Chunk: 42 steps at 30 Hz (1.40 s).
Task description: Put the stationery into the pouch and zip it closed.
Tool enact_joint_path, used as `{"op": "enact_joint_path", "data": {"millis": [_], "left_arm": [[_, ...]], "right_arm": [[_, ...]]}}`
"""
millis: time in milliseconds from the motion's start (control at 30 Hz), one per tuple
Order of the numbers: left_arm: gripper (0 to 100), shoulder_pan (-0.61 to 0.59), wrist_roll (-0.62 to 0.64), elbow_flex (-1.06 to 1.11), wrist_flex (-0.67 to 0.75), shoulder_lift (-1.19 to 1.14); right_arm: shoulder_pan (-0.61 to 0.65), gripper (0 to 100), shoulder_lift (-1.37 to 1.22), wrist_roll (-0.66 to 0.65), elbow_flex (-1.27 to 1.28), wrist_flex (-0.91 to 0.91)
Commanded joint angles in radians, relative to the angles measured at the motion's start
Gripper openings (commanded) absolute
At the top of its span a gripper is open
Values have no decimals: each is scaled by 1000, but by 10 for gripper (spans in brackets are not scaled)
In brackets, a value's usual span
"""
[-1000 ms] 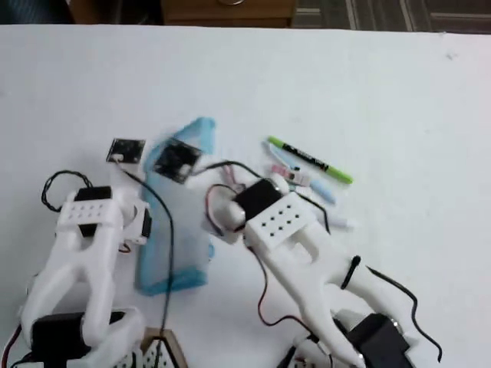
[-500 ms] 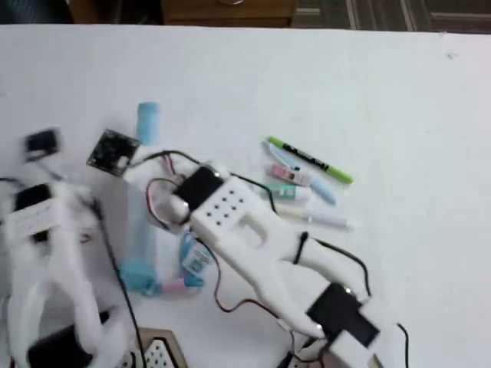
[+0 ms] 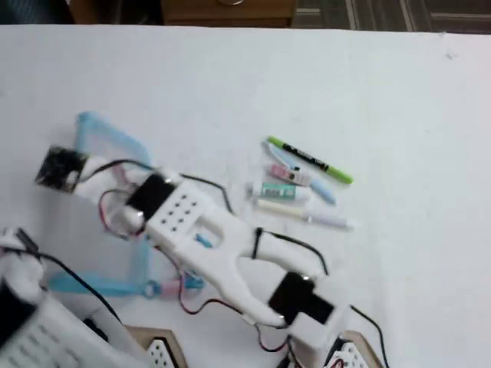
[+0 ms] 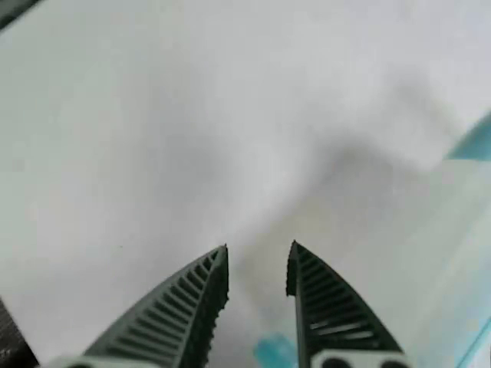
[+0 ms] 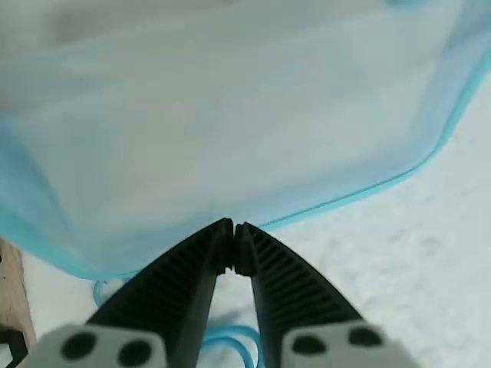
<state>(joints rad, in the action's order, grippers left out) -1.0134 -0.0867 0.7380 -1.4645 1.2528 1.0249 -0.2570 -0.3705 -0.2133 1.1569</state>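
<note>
pouch (image 3: 90, 222) held at left, pens (image 3: 307, 180) not yet in
left gripper (image 4: 257, 264) hangs open at lower left; right gripper (image 5: 232, 247) pinches the pouch edge, left of centre, likely to steady it; pens lie loose right of centre on the counter (image 3: 383, 92).

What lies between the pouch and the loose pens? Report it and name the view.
High view: the right arm and its black cable lie between the pouch and the pens, then a strip of bare table.

Translucent blue pouch (image 3: 111, 136), green pen (image 3: 311, 159), white table (image 3: 230, 77)
</note>
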Motion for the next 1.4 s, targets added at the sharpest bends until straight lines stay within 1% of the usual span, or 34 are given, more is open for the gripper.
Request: {"op": "enact_joint_path", "data": {"millis": [0,100,133,200,300,367,433,600,700,800,867,933,1033,1133,1200,1267,1300,1367], "left_arm": [[151,-81,-8,-37,-12,242],[186,-79,-11,-21,-17,381],[201,-77,-11,-6,-15,407],[215,-81,-12,15,-11,424],[214,-84,-11,14,-15,409],[216,-84,-6,14,-9,389],[217,-84,3,15,-6,361],[217,-84,57,20,41,271],[217,-84,66,17,41,231],[217,-84,66,17,40,209],[217,-84,66,17,40,206],[217,-84,66,15,38,206],[216,-84,66,15,38,206],[216,-84,64,15,37,206],[216,-84,64,15,37,206],[216,-84,64,15,37,206],[215,-84,64,15,37,206],[215,-84,64,17,37,206]], "right_arm": [[-21,18,-36,5,-114,-4],[-90,21,-41,-6,-186,117],[-114,22,-39,-38,-218,193],[-156,46,-47,-167,-287,351],[-197,159,-39,-298,-324,516],[-200,231,-19,-413,-321,618],[-203,272,30,-485,-238,616],[-154,276,191,-582,100,604],[-153,277,266,-603,301,481],[-119,279,289,-583,466,308],[-107,279,288,-505,540,174],[-108,277,277,-381,566,67],[-104,276,237,-216,548,41],[-108,276,202,-110,520,47],[-105,276,180,-78,517,44],[-104,274,154,-74,511,33],[-104,261,139,-71,503,30],[-104,201,102,-69,480,28]]}}
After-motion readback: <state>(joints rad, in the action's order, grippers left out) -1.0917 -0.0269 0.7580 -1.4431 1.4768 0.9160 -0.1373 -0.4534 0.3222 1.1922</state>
